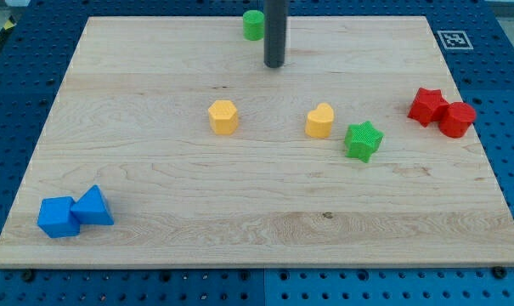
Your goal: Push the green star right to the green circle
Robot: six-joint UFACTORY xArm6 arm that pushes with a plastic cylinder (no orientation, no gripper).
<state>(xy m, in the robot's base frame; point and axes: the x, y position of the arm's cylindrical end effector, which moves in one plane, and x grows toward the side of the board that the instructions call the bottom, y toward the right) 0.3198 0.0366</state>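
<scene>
Item: my tip (274,65), bare rod (no jaws, nothing held), beside green circle (254,25); green star (364,140) well apart, near yellow heart (319,121), unpushed.

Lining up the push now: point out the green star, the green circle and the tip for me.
green star (364,140), camera view, middle of its top face.
green circle (253,24), camera view, on its visible side, by the view's top edge.
my tip (274,65), camera view, the rod's very end, just right of and below the green circle.
</scene>
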